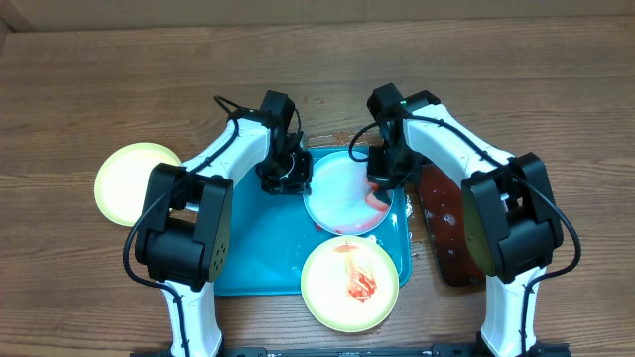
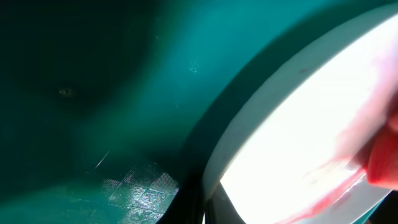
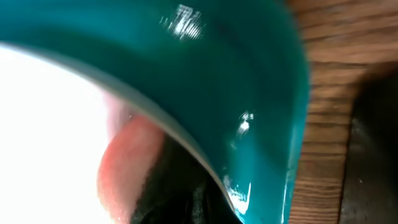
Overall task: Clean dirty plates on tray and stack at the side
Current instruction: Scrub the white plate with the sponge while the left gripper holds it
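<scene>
Light blue plate (image 1: 342, 193) in the turquoise tray's (image 1: 253, 248) far right corner, left gripper (image 1: 288, 177) pinched closed at its left rim, right gripper (image 1: 381, 186) closed opposite, pink-red wad (image 1: 376, 199) at the tips (gripped or not, unclear), smeared yellow-green plate (image 1: 349, 283) overhanging the near rim, clean yellow-green plate (image 1: 134, 181) on the table (image 1: 79, 79).

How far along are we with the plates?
Looks done: the clean yellow-green plate sits on the table left of the tray. In hand: the blue plate on the tray, red sauce at its right edge; left gripper shut at its left rim, right gripper shut by the sauce. Left: the sauce-streaked yellow-green plate, then stacking.
</scene>
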`<state>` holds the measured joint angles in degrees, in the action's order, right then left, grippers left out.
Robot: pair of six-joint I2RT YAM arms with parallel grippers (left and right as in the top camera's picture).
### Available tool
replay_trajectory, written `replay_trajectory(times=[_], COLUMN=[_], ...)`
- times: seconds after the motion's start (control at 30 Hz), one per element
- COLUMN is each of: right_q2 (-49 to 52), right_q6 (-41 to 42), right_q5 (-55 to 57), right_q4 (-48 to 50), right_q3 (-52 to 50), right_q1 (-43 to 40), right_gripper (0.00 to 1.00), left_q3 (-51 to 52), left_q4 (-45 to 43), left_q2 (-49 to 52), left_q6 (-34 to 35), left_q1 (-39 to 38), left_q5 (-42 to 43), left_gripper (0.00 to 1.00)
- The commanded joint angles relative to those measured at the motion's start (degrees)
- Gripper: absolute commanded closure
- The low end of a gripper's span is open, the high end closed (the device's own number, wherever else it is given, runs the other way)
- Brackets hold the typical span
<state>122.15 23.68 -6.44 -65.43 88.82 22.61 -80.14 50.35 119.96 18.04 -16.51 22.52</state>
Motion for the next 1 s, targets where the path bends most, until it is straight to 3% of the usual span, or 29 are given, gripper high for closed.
replay_trajectory(times=[0.0, 0.33, 0.6, 0.97], right_q2=[3.2, 3.3, 3.3, 3.3], right_q6=[-9.0, -8.6, -4.6, 3.2], right_q5=[-5.4, -21.8, -24.5, -16.7], right_q4=[-2.0, 6.8, 12.7, 19.1], right_q3=[-3.1, -3.2, -3.3, -3.2], right_q1=[1.3, 9.1, 11.1, 0.4], right_gripper=[0.96, 0.96, 0.96, 0.96], left_q3=[3.3, 3.3, 3.3, 3.3], left_q4=[0.2, 0.2, 0.8, 1.4], left_q2=[5.4, 5.4, 5.4, 5.4], left_q6=[1.7, 1.8, 1.9, 2.2], left_q1=[0.9, 0.9, 0.9, 0.9], left_q5=[-12.0, -11.9, -11.9, -10.8], left_gripper=[0.96, 0.96, 0.96, 0.96])
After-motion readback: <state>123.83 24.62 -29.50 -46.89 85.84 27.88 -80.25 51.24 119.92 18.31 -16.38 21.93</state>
